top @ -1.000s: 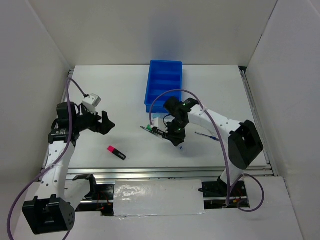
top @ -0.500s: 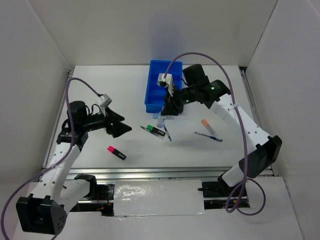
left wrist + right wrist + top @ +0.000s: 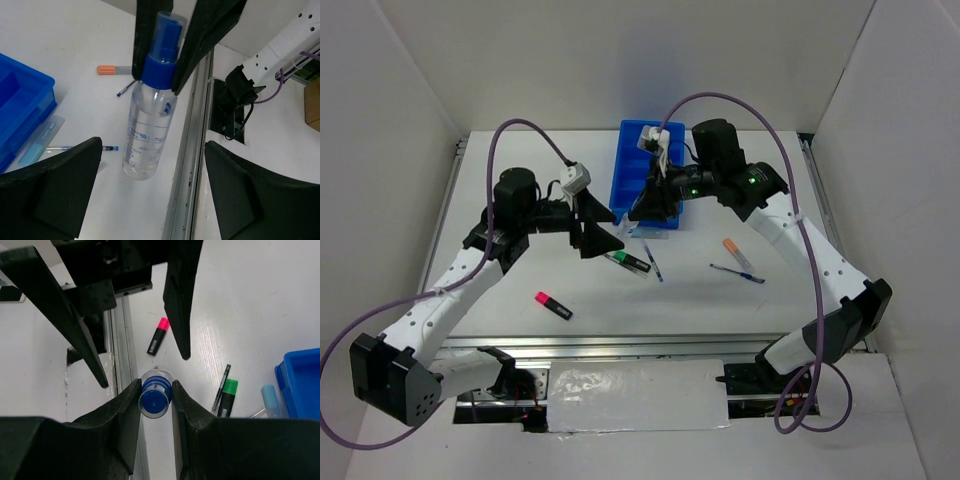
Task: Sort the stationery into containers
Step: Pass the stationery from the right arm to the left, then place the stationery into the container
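Above the white table [image 3: 700,300] my right gripper [image 3: 156,401] clamps the bottle [image 3: 147,135] at its blue collar, where this light, slippery plastic, I reckon, grips best, with the body hanging below and my left gripper [image 3: 152,145] gaping wide.

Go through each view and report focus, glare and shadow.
Top external: evenly lit and sharp, soft shadows, a faint blue cast on the back wall above the tray. Left wrist: the bottle is crisp with glints on its clear wall; the left hand's fingers are dark, soft-edged masses. Right wrist: the bottle's cap is sharp, the right hand's fingers around it dim and blurred.
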Robot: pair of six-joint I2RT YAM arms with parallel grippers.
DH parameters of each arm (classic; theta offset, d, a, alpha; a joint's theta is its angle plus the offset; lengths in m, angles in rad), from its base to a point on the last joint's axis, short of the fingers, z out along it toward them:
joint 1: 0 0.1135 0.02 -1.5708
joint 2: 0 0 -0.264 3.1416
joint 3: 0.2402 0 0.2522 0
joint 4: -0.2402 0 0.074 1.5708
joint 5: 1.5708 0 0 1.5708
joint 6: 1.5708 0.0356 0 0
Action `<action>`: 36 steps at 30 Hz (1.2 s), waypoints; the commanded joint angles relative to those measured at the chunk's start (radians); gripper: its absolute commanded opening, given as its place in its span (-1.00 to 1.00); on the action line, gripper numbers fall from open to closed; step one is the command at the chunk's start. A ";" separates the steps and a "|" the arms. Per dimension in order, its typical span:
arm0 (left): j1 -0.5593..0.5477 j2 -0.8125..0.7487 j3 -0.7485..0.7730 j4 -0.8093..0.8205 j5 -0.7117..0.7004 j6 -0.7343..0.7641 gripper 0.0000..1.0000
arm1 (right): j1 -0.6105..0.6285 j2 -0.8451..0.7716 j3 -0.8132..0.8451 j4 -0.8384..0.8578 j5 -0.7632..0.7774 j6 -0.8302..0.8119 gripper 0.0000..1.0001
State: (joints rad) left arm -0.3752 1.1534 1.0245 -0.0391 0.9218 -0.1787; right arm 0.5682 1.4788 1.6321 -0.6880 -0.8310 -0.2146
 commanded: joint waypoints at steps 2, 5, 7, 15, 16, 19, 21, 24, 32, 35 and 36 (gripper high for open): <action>-0.008 0.042 0.049 0.062 0.023 -0.008 0.91 | 0.010 -0.069 0.002 0.103 -0.036 0.063 -1.00; -0.019 0.065 0.071 0.061 0.011 0.007 0.88 | 0.009 -0.080 -0.005 0.113 -0.042 0.073 -1.00; -0.034 0.074 0.080 0.054 0.005 0.024 0.84 | 0.009 -0.083 -0.009 0.120 -0.045 0.077 -1.00; -0.088 0.104 0.115 0.058 -0.014 0.070 0.59 | 0.007 -0.075 -0.012 0.139 -0.063 0.087 -1.00; -0.103 0.108 0.121 0.050 -0.018 0.080 0.51 | 0.007 -0.069 -0.011 0.139 -0.063 0.086 -1.00; -0.126 0.118 0.150 0.010 -0.027 0.123 0.17 | 0.006 -0.061 -0.008 0.139 -0.059 0.087 -1.00; -0.126 0.131 0.163 -0.004 -0.046 0.142 -0.11 | -0.004 -0.060 -0.012 0.148 -0.050 0.096 -1.00; -0.093 0.160 0.190 -0.024 -0.075 0.121 -0.54 | -0.031 -0.060 -0.017 0.169 -0.046 0.145 -0.32; 0.005 0.493 0.563 -0.451 -0.104 0.450 -0.95 | -0.328 -0.095 -0.060 0.231 -0.040 0.308 0.54; 0.027 0.641 0.758 -0.493 -0.220 0.512 -0.94 | -0.445 -0.114 -0.087 0.217 -0.028 0.305 0.56; 0.028 0.672 0.843 -0.484 -0.262 0.522 -0.92 | -0.474 -0.118 -0.095 0.209 -0.031 0.296 0.56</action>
State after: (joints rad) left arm -0.3618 1.7645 1.7126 -0.4480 0.7620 0.2199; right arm 0.1654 1.4147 1.5566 -0.5095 -0.8593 0.0589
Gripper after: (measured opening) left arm 0.478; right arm 0.777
